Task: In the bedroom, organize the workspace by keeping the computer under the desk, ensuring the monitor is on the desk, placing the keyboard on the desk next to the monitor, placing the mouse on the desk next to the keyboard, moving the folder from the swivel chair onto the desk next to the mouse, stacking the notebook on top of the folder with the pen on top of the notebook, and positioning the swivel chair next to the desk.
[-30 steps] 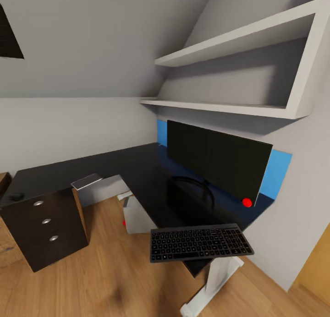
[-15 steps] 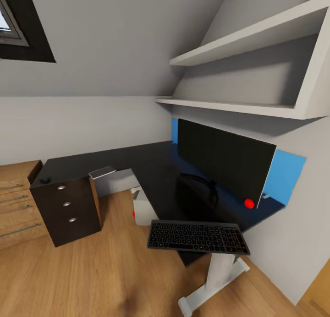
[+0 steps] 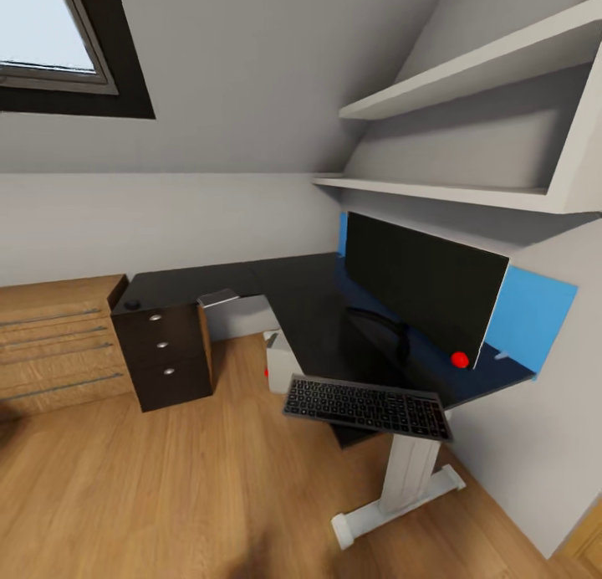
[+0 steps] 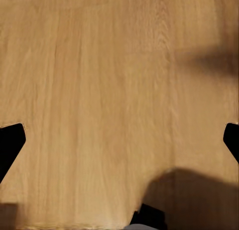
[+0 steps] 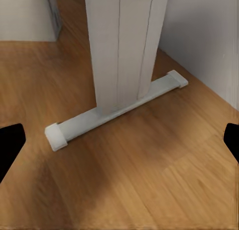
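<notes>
The dark grey flat keyboard point(image 3: 366, 407) lies at the near edge of the glossy black L-shaped desk surface point(image 3: 276, 288), its long axis running along that edge and its front part overhanging the wooden floor point(image 3: 167, 487). Just behind it one wide black monitor point(image 3: 425, 285) stands upright, screen facing out over the surface, with a red dot at its lower corner. One pale computer case point(image 3: 280, 360) sits on the floor under the desk. A small dark mouse point(image 3: 132, 304) rests at the far left end, above a dark cabinet with three drawers point(image 3: 165, 356). One white desk leg point(image 5: 127, 45) stands on its foot bar. Since a second ago the whole view has swung, bringing more of a skylight window point(image 3: 50, 43) into sight. Both wrist views show each gripper's jaws spread wide, holding nothing
</notes>
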Motion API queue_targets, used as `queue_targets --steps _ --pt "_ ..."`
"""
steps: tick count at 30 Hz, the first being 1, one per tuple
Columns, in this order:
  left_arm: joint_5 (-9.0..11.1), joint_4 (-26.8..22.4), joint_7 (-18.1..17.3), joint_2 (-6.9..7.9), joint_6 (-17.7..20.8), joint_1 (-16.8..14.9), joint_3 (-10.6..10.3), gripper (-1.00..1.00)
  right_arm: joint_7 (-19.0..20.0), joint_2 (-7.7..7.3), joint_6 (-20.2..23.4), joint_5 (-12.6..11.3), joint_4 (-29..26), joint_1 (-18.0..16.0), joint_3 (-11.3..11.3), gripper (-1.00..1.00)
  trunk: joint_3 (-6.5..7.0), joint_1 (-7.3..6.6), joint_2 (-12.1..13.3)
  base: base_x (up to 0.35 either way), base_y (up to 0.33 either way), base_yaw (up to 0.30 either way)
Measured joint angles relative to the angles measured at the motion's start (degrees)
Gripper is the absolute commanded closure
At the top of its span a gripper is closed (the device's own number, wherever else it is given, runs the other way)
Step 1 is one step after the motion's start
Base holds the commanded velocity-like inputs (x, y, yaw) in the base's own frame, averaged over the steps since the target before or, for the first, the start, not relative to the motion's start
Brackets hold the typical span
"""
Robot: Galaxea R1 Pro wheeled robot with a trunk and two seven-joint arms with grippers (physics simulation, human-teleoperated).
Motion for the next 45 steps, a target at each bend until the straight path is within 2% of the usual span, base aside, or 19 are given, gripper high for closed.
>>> queue_targets --steps 17,18,22,24,26,29,30,31,33,34,35,36,37,38,40,41,42,44,45 --pt "0.0 0.0 0.0 0.0 0.1 0.0 0.0 -1.0 0.1 -0.26 0.1 2.7 0.0 0.0 0.1 -1.0 -0.02 -0.01 0.0 -0.174 -0.278 0.004" --pt "0.0 0.0 0.0 0.08 0.0 0.0 0.1 -1.0 0.0 -2.97 0.3 2.7 -3.7 -0.1 -0.3 -1.0 -0.02 -0.03 0.0 -0.01 -0.125 0.0" --pt "0.0 0.0 0.0 0.2 -0.3 0.0 0.1 -1.0 0.0 -5.47 3.2 2.4 -8.9 -0.2 -0.5 -1.0 -0.02 -0.03 0.0 -0.005 -0.062 0.0" --pt "0.1 0.0 0.1 0.32 -0.4 0.0 0.2 -1.0 0.2 -6.94 9.3 1.8 -14.2 -0.3 -0.7 -1.0 -0.02 -0.03 0.0 -0.002 -0.019 0.0" --pt "0.2 0.0 0.1 0.36 -0.5 0.0 0.2 -1.0 0.3 -7.49 13.0 1.0 -17.8 -0.3 -0.9 -1.0 -0.02 -0.03 0.0 -0.001 -0.011 0.0" --pt "0.3 0.0 0.1 0.42 -0.6 0.0 0.3 -1.0 1.1 -9.63 25.3 -4.2 -29.7 -0.4 -1.5 -1.0 -0.01 -0.03 0.0 0.0 -0.004 0.0" --pt "0.4 0.0 0.1 0.42 -0.6 0.0 0.4 -1.0 1.5 -10.11 27.9 -5.5 -32.0 -0.4 -1.5 -1.0 -0.02 -0.03 0.0 0.0 -0.002 0.0" --pt "0.4 0.0 0.1 0.46 -0.7 0.0 0.4 -1.0 2.2 -11.02 33.2 -8.0 -36.0 -0.5 -1.5 -1.0 -0.01 -0.03 0.0 0.0 -0.001 0.0" --pt "0.4 0.0 0.1 0.48 -0.7 0.0 0.4 -1.0 3.2 -11.98 39.2 -10.5 -40.0 -0.5 -1.5 -1.0 -0.02 -0.03 0.0 0.0 -0.001 0.0" --pt "0.4 0.0 0.1 0.5 -0.7 0.0 0.4 -1.0 4.2 -12.81 45.0 -12.7 -43.6 -0.7 -1.5 -1.0 -0.02 -0.03 0.0 0.0 0.0 0.0" --pt "0.4 0.0 0.1 0.51 -0.7 0.0 0.4 -1.0 6.1 -13.89 53.5 -15.8 -48.5 -1.6 -1.4 -1.0 -0.01 -0.03 0.0 0.0 0.0 0.0" --pt "0.5 0.0 0.1 0.51 -0.8 0.0 0.4 -1.0 7.6 -14.53 58.7 -18.0 -51.6 -2.7 -1.5 -1.0 -0.01 -0.03 0.0 0.0 0.0 0.0" --pt "0.5 0.0 0.1 0.52 -0.8 0.0 0.4 -1.0 9.7 -15.35 66.4 -21.5 -55.0 -4.4 -2.3 -1.0 -0.01 -0.03 0.0 0.0 0.0 0.0" --pt "0.5 0.0 0.2 0.52 -0.8 0.0 0.4 -1.0 10.4 -15.67 69.2 -22.9 -56.0 -5.1 -2.7 -1.0 -0.02 -0.03 0.0 0.0 0.0 0.0" --pt "0.5 0.0 0.2 0.52 -0.8 0.0 0.5 -1.0 12.4 -16.77 79.1 -28.9 -57.9 -7.6 -5.2 -1.0 -0.01 -0.03 0.0 0.018 0.0 0.0" --pt "0.5 0.0 0.1 0.52 -0.8 0.0 0.4 -1.0 12.8 -16.95 81.5 -30.5 -58.2 -8.3 -5.8 -1.0 -0.02 -0.04 0.0 0.09 0.0 0.0" --pt "0.5 0.0 0.1 0.52 -0.8 0.0 0.4 -1.0 13.4 -17.2 85.5 -33.5 -58.5 -9.5 -6.6 -1.0 -0.02 -0.04 0.0 0.129 0.0 0.0" --pt "0.5 0.0 0.1 0.52 -0.9 0.0 0.4 -1.0 14.4 -17.41 90.5 -37.9 -58.8 -10.7 -7.3 -1.0 -0.02 -0.05 0.0 0.209 0.0 0.0" --pt "0.5 0.0 0.1 0.51 -0.9 0.0 0.4 -1.0 14.7 -17.44 91.9 -39.2 -58.9 -11.0 -7.5 -1.0 -0.02 -0.06 0.0 0.257 0.0 0.0"
